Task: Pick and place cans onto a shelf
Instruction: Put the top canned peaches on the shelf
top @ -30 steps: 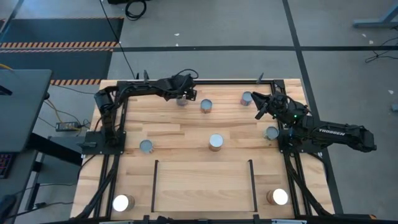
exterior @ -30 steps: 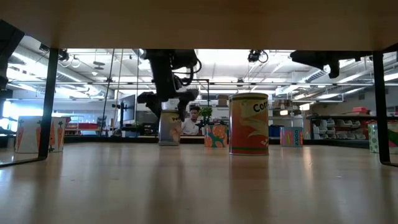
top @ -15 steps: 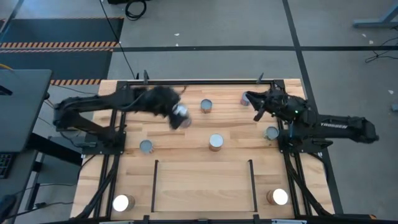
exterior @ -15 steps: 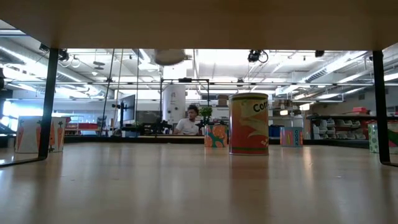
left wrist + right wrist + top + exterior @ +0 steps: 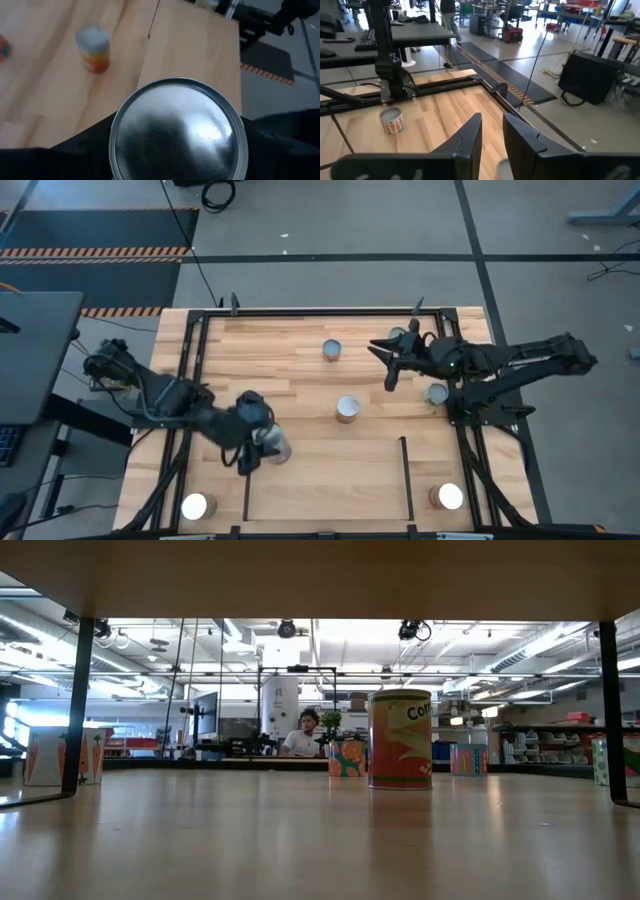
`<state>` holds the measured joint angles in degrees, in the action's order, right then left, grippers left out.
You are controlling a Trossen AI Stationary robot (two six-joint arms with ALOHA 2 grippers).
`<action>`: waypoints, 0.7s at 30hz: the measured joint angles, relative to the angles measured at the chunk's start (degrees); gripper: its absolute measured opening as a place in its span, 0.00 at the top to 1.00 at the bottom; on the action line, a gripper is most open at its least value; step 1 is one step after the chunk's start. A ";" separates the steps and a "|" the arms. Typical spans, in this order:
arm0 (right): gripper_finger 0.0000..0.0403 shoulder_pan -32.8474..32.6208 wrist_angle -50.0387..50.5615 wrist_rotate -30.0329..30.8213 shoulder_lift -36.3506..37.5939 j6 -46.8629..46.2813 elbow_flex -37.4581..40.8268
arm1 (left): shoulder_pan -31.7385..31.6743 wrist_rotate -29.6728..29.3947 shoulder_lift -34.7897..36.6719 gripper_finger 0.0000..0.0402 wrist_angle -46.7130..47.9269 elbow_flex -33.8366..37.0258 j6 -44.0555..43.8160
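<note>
the left gripper hangs over the left rail of the shelf, near the shelf's rear left corner, with its arm reaching in across the tabletop's left edge. its fingers are spread wide around a grey-topped can; the left wrist view shows that can's round metal lid filling the space between the dark fingers, with pale shelf wood beyond it.

the right gripper is above the rear right part of the tabletop, pointing toward the middle. its fingers stand close together with only a narrow slot between them, and nothing is pinched there.

the other cans are spread about the tabletop. one grey-topped can stands near the middle of the rear edge, another can at the centre just behind the shelf, and a third can close to the right edge beside the right arm's base. two white-topped cans sit at the front corners, one at the front left corner and one at the front right corner, each outside the shelf's rails. in the low view the centre can stands upright with an orange and green label.
</note>
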<state>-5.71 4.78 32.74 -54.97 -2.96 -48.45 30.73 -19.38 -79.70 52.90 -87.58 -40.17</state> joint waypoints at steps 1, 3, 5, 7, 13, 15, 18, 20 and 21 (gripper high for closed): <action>0.79 -0.84 -0.04 0.80 -0.59 0.11 -0.55 | 0.58 -1.39 -1.49 0.23 2.52 -2.10 -0.11; 0.79 -2.38 0.07 2.01 -1.63 -0.03 -0.96 | 1.36 -3.89 -4.69 0.23 7.35 -5.40 -0.60; 0.79 -4.02 0.27 2.87 -2.47 -0.31 -1.02 | 2.09 -4.54 -7.83 0.23 10.70 -6.95 -0.80; 0.79 -5.56 0.36 3.71 -3.25 -0.21 -1.02 | 2.78 -4.58 -10.08 0.23 11.60 -7.13 -1.24; 0.79 -9.32 3.53 4.90 -4.06 -1.00 -1.02 | 4.32 -4.41 -14.10 0.16 11.76 -7.27 -4.42; 0.79 -10.54 5.40 5.45 -3.79 -2.50 -1.01 | 4.30 -4.57 -14.21 0.17 11.80 -7.27 -5.74; 0.77 -12.21 7.94 5.40 -3.57 -4.76 -1.02 | 4.30 -4.78 -14.09 0.18 11.80 -7.29 -5.97; 0.74 -13.18 10.10 5.19 -3.62 -5.75 -1.00 | 4.28 -4.80 -14.10 0.17 11.79 -7.29 -6.43; 0.72 -13.67 10.79 5.17 -3.66 -6.43 -1.00 | 4.30 -4.81 -14.10 0.16 11.78 -7.29 -6.53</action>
<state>-19.37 15.56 37.91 -58.63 -9.39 -49.45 35.03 -24.19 -93.80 64.68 -94.87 -46.70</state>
